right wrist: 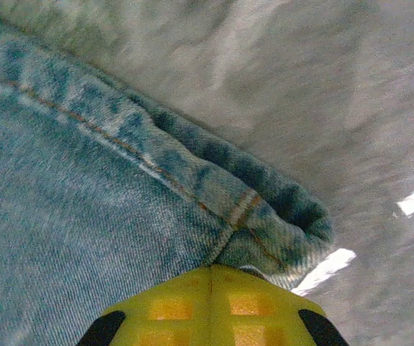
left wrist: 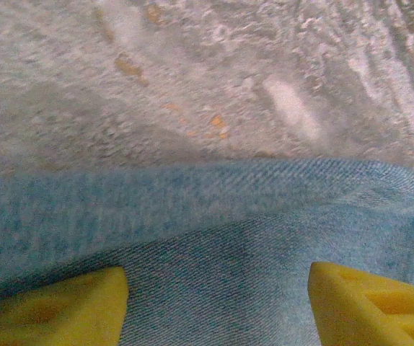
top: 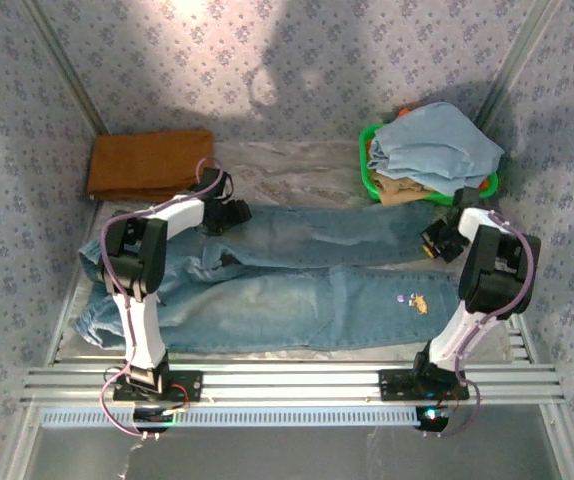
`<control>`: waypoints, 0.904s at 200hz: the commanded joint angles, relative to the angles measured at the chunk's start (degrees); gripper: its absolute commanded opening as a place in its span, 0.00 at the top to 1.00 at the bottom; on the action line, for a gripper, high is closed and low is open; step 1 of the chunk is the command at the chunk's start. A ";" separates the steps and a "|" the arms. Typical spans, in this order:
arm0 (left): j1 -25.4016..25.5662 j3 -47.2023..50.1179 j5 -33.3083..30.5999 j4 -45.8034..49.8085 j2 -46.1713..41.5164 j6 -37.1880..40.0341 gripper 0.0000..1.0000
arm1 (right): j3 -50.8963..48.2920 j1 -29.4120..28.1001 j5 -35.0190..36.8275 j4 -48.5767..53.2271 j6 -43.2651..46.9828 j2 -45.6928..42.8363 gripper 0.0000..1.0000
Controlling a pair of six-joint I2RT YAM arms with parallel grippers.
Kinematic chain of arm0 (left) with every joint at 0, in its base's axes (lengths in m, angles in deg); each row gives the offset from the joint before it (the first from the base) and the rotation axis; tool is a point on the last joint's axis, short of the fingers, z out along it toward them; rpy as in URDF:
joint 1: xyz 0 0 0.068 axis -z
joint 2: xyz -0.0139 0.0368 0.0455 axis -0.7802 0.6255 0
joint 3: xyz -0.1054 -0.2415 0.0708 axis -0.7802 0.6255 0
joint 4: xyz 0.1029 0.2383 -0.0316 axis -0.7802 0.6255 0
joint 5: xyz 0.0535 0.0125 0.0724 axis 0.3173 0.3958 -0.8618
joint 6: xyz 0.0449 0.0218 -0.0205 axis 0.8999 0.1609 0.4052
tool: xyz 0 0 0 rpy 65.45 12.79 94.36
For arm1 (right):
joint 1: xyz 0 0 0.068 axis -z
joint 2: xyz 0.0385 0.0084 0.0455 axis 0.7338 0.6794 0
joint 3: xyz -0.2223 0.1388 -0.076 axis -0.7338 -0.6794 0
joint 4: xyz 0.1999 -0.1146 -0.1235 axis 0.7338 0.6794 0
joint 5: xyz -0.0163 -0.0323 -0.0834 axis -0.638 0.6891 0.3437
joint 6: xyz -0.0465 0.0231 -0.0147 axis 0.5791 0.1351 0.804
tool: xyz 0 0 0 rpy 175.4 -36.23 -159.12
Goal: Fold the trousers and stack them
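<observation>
Denim trousers [top: 287, 300] spread flat, lengthwise L–R. L gripper [left wrist: 218, 299] open, astride a fold at far leg edge. R gripper [right wrist: 210, 277] closed, pinching stitched edge corner.

Table [top: 297, 175], maybe plastic-covered: trousers [top: 287, 290] spread flat, brown folded garment [top: 150, 163] far-left, green basket [top: 366, 172] far-right.

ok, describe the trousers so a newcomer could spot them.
On the table, across its middle, one long garment lies spread flat: the trousers. They are mid-blue denim with whitish faded thighs, unlike the folded orange-brown garment far left or the pale grey-blue garment in the green basket.
</observation>
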 commanded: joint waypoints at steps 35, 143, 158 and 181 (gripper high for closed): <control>0.35 -1.31 3.84 -0.98 1.76 0.52 0.28 | -7.37 5.47 2.25 1.50 -2.42 -3.84 1.00; -10.95 7.29 -18.82 26.22 -36.46 -5.56 0.17 | -5.79 -12.69 3.57 7.37 -0.50 -27.75 1.00; -17.92 12.81 -21.32 29.49 -44.82 -7.80 0.19 | -5.18 -18.64 4.75 7.38 -0.48 -27.97 1.00; -28.22 17.09 -21.86 33.67 -51.70 -7.21 0.18 | -5.26 -23.50 2.75 5.46 -0.83 -26.96 0.99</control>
